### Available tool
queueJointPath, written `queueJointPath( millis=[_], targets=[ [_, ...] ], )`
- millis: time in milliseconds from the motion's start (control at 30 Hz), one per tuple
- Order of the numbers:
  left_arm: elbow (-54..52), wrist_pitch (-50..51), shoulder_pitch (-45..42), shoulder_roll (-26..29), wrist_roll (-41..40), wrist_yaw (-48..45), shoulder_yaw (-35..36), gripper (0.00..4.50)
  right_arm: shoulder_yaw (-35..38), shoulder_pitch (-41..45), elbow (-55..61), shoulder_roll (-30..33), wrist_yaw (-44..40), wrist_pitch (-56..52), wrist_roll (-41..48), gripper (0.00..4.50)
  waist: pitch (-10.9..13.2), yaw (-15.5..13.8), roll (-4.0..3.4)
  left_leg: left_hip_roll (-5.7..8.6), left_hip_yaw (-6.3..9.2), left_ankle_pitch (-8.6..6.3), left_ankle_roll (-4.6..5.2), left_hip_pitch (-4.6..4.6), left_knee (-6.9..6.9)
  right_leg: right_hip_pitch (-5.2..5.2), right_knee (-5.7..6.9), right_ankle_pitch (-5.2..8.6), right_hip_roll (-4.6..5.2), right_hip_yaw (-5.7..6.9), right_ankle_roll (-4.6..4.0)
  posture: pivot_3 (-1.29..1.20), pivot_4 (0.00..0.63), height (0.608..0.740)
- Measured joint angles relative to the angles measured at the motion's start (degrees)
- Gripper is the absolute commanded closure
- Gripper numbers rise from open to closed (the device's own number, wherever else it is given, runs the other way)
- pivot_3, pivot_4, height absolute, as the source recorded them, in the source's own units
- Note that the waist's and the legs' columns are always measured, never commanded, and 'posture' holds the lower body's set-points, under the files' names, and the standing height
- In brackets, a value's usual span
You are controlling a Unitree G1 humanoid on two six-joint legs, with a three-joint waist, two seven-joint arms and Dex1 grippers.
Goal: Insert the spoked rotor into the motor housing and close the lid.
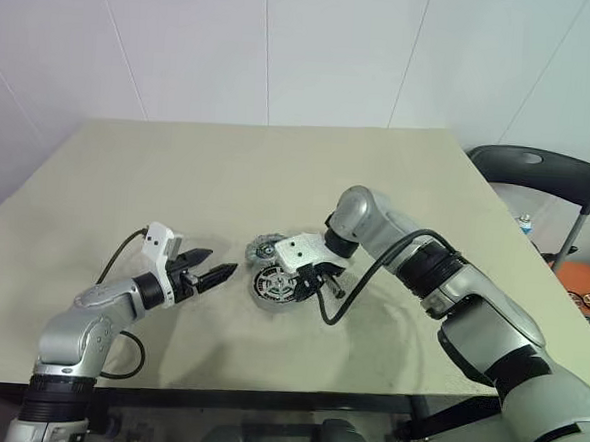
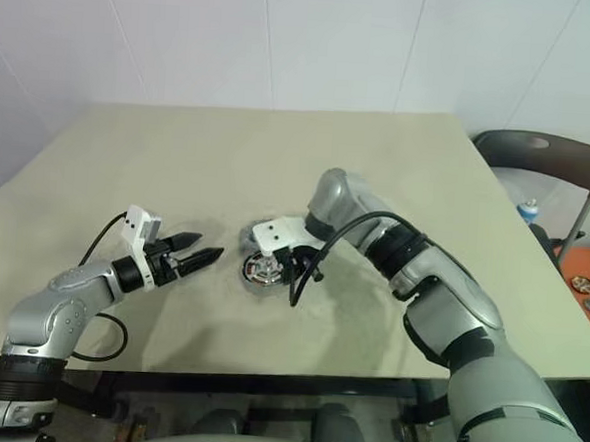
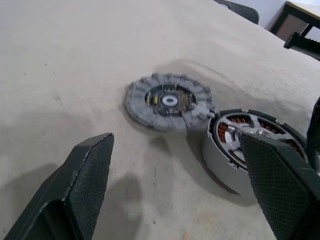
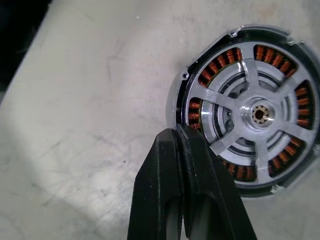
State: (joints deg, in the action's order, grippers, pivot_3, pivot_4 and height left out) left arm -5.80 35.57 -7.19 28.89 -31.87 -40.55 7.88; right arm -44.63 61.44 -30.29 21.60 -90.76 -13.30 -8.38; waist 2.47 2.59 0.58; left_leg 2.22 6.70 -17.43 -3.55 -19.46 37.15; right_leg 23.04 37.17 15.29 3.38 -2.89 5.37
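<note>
Rotor [image 4: 255, 112] seated in housing [image 4: 240, 37] mid-tabletop; my right gripper [image 4: 181, 137], fingers together, hovers above; left gripper [image 1: 215, 273] gapes; next I fetch the lid [image 3: 167, 100].

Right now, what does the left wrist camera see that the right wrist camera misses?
Left wrist view: the lid lying on the table beside the housing, between the left gripper's wide-open fingers. Right wrist view: the rotor seated flat in the housing, silver spokes over copper windings, with the right gripper shut at its rim. Both show the housing and table.
</note>
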Motion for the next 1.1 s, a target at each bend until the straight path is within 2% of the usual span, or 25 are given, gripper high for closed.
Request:
queueJointPath(
  millis=[233, 400, 533, 667, 800, 900, 1033, 1100],
  targets=[
    [-0.5, 0.0, 0.7, 0.0, 0.0, 0.7, 0.1, 0.24, 0.7, -0.4, 0.0, -3.2, 0.0, -11.5, -1.5, 4.48, 0.0, 0.0, 0.02, -0.03, 0.01, 0.01, -0.02, 0.03, 0.01, -0.02, 0.01, -0.03, -0.05, 0.0, -0.05, 0.0, 0.0, 0.74],
    [-0.7, 0.0, 0.6, -0.1, 0.0, 0.8, 0.1, 0.24, 2.7, 1.7, -5.0, -11.2, 3.5, -22.7, -1.5, 4.48, 0.0, 0.5, 0.04, -0.1, 0.09, 0.06, -0.11, 0.02, -0.03, 0.08, 0.09, -0.09, -0.18, 0.0, -0.15, 0.0, 0.0, 0.74],
    [-0.9, 0.0, 0.8, -0.1, 0.0, 0.9, 0.1, 0.24, 4.7, 5.2, -9.7, -13.4, 4.3, -28.0, -0.6, 4.48, 0.0, -0.2, 0.04, -0.02, 0.08, 0.06, -0.11, 0.0, 0.01, 0.04, 0.04, -0.09, -0.12, 0.0, -0.15, 0.0, 0.0, 0.74],
    [-1.0, 0.0, 0.8, -0.1, 0.0, 0.9, 0.1, 0.24, 6.5, 8.3, -14.6, -14.5, 6.2, -29.3, -0.3, 4.48, 0.0, -0.1, 0.06, -0.02, 0.07, 0.06, -0.11, 0.02, 0.02, 0.02, 0.05, -0.1, -0.13, 0.0, -0.15, 0.0, 0.0, 0.74],
    [-1.0, -0.1, 0.7, -0.3, 0.0, 0.9, 0.1, 0.24, 6.5, 7.8, -14.8, -14.0, 6.7, -25.5, -0.6, 4.48, 0.0, 0.0, 0.06, -0.02, 0.07, 0.06, -0.11, -0.01, 0.0, 0.05, 0.04, -0.1, -0.13, 0.0, -0.15, 0.0, 0.0, 0.74],
    [-1.0, -0.1, 0.6, -0.3, 0.1, 0.9, 0.1, 0.24, 6.5, 5.8, -13.7, -13.1, 7.4, -21.2, -1.4, 3.81, 0.0, 0.0, 0.06, -0.03, 0.07, 0.06, -0.11, -0.01, -0.01, 0.06, 0.04, -0.1, -0.13, 0.0, -0.15, 0.0, 0.0, 0.74],
    [-1.0, -0.1, 0.4, -0.3, 0.1, 0.7, 0.1, 0.24, 5.6, 4.7, -13.2, -11.9, 7.6, -19.4, -2.6, 2.53, 0.0, 0.0, 0.05, -0.03, 0.06, 0.06, -0.11, -0.02, -0.01, 0.06, 0.03, -0.1, -0.13, 0.0, -0.15, 0.0, 0.0, 0.74],
    [-1.0, -0.1, 0.4, -0.3, 0.1, 0.7, 0.1, 0.24, 5.6, 4.8, -12.4, -11.6, 7.0, -20.1, -2.8, 2.53, 0.0, 0.0, 0.06, -0.03, 0.07, 0.06, -0.11, -0.02, -0.05, 0.07, 0.03, -0.1, -0.13, 0.0, -0.15, 0.0, 0.0, 0.74]
  ],
)
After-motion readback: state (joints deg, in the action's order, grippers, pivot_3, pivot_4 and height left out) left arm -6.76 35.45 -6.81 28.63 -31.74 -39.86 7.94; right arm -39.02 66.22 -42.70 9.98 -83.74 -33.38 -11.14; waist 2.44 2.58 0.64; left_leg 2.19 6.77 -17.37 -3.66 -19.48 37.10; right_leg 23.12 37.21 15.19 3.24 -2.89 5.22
